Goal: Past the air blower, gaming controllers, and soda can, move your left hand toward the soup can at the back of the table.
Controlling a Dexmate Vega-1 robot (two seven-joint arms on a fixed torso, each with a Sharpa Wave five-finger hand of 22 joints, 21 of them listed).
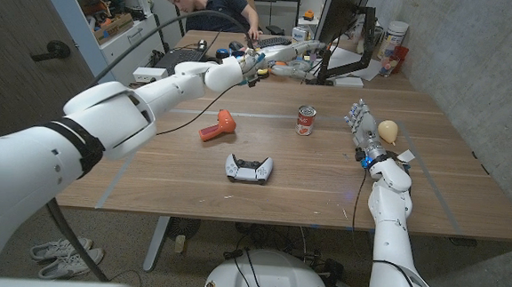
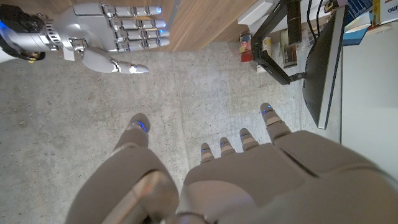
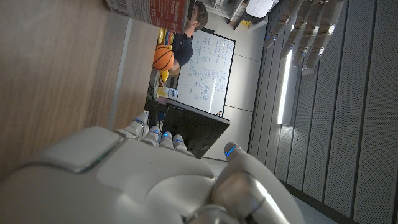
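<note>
The soup can (image 1: 305, 120), red with a white band, stands upright right of the table's middle; its lower part also shows in the right wrist view (image 3: 149, 9). My left hand (image 1: 253, 62) hangs raised over the table's far part, beyond and left of the can, fingers spread and holding nothing (image 2: 249, 168). The orange air blower (image 1: 217, 125) lies left of the can. A white game controller (image 1: 248, 167) sits nearer the front edge. My right hand (image 1: 361, 123) stands open right of the can, fingers pointing forward (image 2: 112, 34).
A pale yellow bulb-shaped thing (image 1: 388, 130) lies beside my right hand. A second desk behind holds a monitor (image 1: 339, 19), cables and clutter, with a person (image 1: 207, 0) seated there. A grey wall runs along the table's right side.
</note>
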